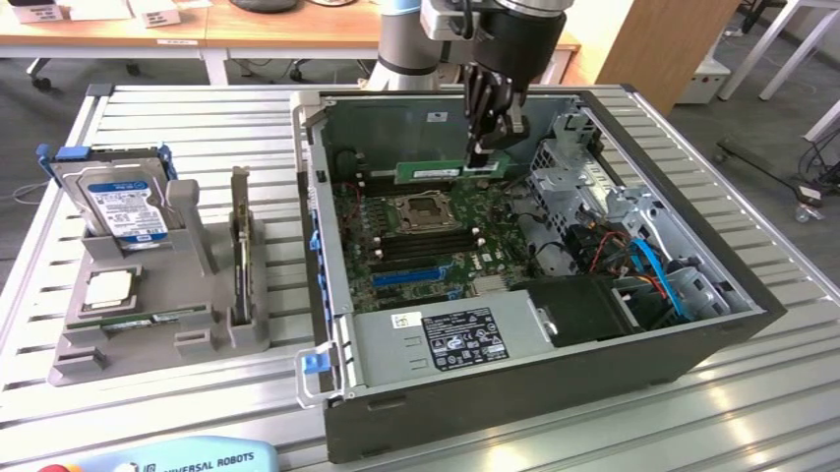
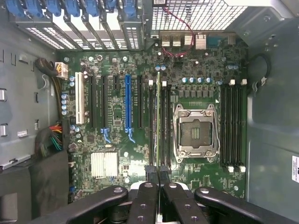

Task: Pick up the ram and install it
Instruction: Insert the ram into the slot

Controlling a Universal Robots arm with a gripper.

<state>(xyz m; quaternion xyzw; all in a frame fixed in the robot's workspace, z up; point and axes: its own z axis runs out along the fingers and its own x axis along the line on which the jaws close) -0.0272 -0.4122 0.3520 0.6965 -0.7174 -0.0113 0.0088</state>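
Fingers (image 1: 483,113) are clamped on the ram (image 1: 431,171), pinching it near one end, so most of the green stick juts out sideways from them. In the exterior view you have it level and on edge, inside the open case (image 1: 683,339) and above the motherboard (image 1: 393,258). The processor socket (image 1: 423,208) lies just below and in front of the fingers. The arm (image 1: 409,39) comes down from above behind the case, its wrist upright and the fingers pointing straight down. On the counter (image 1: 197,123), the grey holder (image 1: 145,329) with its spare parts stands well apart from the fingers, outside the case.

From the wrist view, the fingers (image 2: 145,205) close on the ram (image 2: 159,121), which you see edge-on as a thin green line running away from them. It lies along the memory slots (image 2: 166,126), between the blue expansion slot (image 2: 127,107) on one side and the processor socket (image 2: 195,130) on the other. I cannot tell whether its lower edge touches a slot or hangs clear of it.

My reading is that pickup is done and you are at the install step, aligning the stick. Seating it calls for the ram's edge square over one slot along its full length, and a straight, even press with no tilt.
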